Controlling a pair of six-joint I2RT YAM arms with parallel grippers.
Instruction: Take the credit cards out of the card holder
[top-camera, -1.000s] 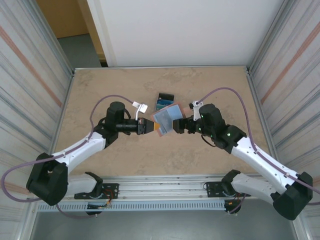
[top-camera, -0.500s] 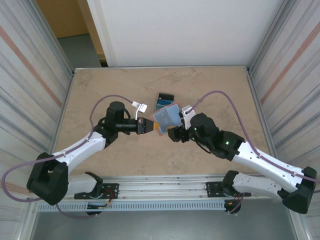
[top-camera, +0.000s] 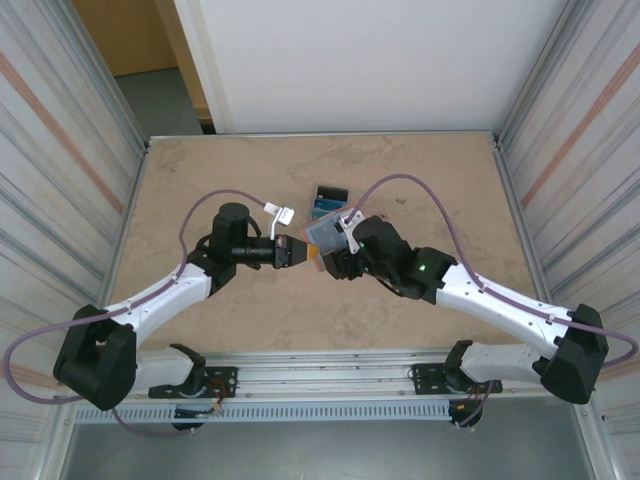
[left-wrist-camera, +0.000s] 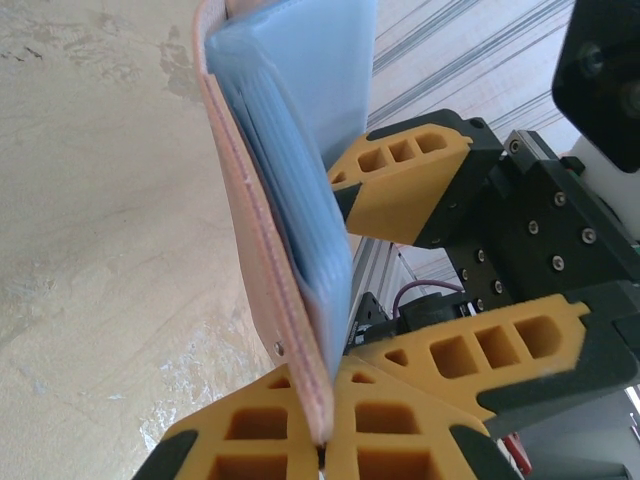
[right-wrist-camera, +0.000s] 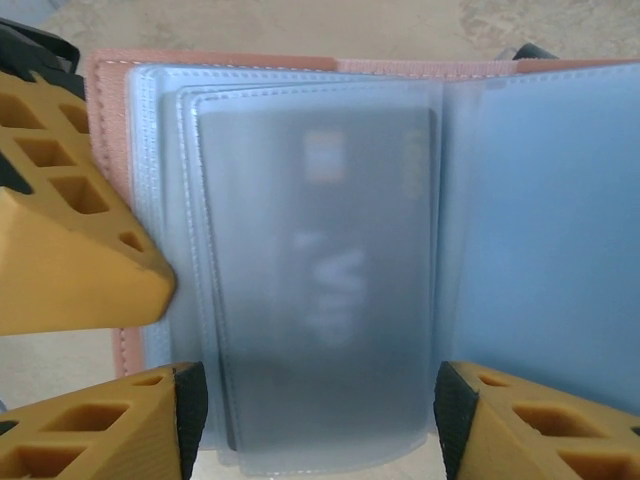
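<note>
The card holder (top-camera: 325, 236) hangs spread open above the table, salmon outside, blue-grey sleeves inside. My left gripper (top-camera: 303, 251) is shut on its salmon edge (left-wrist-camera: 262, 250), pinched at the fingertips (left-wrist-camera: 325, 440). In the right wrist view a dark credit card (right-wrist-camera: 320, 290) sits inside a cloudy sleeve of the holder (right-wrist-camera: 530, 220). My right gripper (right-wrist-camera: 315, 430) is open, one pad on each side of that sleeve's lower end, very close to its edges. Two more credit cards lie on the table behind: a black one (top-camera: 331, 192) and a teal one (top-camera: 321, 210).
The beige table (top-camera: 220, 180) is walled by ribbed metal panels on the left (top-camera: 60, 150) and right (top-camera: 580, 150). A rail (top-camera: 320, 385) runs along the near edge. Both arms meet mid-table, fingertips a few centimetres apart.
My right arm has swung left and in toward the held card holder, and its jaws have narrowed around the sleeve. The left arm and the holder have stayed put.
</note>
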